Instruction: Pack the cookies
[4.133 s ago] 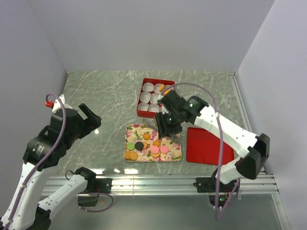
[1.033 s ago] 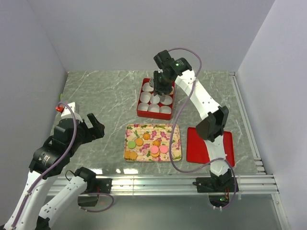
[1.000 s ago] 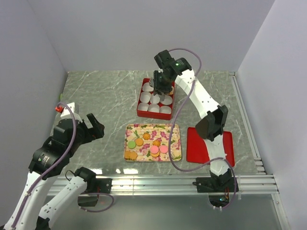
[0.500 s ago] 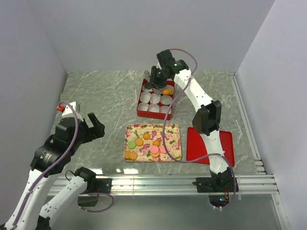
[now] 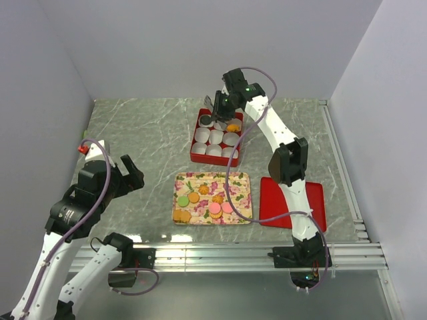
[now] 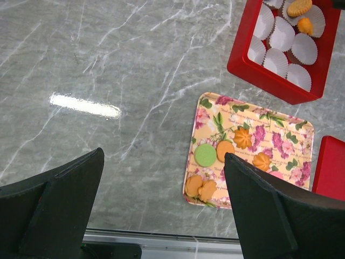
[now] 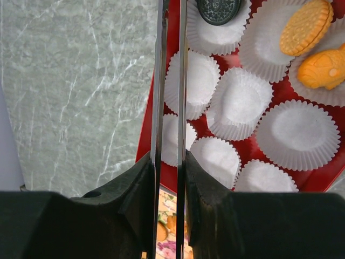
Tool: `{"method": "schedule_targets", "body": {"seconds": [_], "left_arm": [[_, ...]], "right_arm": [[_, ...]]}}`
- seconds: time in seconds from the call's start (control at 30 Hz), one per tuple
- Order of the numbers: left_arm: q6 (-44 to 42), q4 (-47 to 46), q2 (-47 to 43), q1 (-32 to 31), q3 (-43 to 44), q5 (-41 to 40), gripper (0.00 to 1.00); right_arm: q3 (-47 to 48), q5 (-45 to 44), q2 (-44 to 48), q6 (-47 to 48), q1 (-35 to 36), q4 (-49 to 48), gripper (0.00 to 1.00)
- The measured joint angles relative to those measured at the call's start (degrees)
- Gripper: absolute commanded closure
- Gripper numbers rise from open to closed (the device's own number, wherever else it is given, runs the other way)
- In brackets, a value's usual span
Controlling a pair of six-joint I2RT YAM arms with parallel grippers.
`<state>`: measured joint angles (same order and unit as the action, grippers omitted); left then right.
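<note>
The grey marbled worktop (image 5: 147, 133) carries everything. The right arm (image 5: 267, 133) reaches to the far edge. The right jaws hang over the far left corner of the red box (image 5: 200, 155), their two thin blades a narrow slit apart with nothing between them. The left arm (image 5: 67, 213) is raised near the left edge. The left jaws are spread wide and empty, looking down on bare worktop.

A flat red lid (image 5: 293, 200) lies toward the near right corner. Just left of it sits a floral tray (image 5: 230, 183), around the middle of the near edge. The red box stands beyond the tray, toward the far edge, and holds nine white paper cups (image 7: 299, 135) in three rows.

Most of the cookies (image 6: 225, 150) lie on the tray: a green one (image 6: 205, 155), several orange and golden ones, and pink ones (image 5: 228, 207). Three more sit in the box's far row: a black cookie (image 7: 218, 11) in the left corner cup, then a golden sandwich cookie (image 7: 307, 27), then an orange moulded one (image 7: 323, 67). The black cookie's face is embossed, but no lettering can be read.
</note>
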<state>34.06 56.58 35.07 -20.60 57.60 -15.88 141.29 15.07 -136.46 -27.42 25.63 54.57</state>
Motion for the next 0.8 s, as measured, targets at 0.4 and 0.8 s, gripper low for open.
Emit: {"method": "schedule_targets", "body": {"seconds": [0.4,0.8], "left_arm": [[-0.3,-0.2,0.1,1.0,-0.3,1.3,0.01],[-0.7,-1.5,1.1,1.7,-1.2,4.7,0.03]], "right_arm": [[-4.9,-3.3,7.0,1.9,1.0,2.5,0.70],[-36.7,-14.2,39.3,2.3,16.8,4.8,0.60]]}}
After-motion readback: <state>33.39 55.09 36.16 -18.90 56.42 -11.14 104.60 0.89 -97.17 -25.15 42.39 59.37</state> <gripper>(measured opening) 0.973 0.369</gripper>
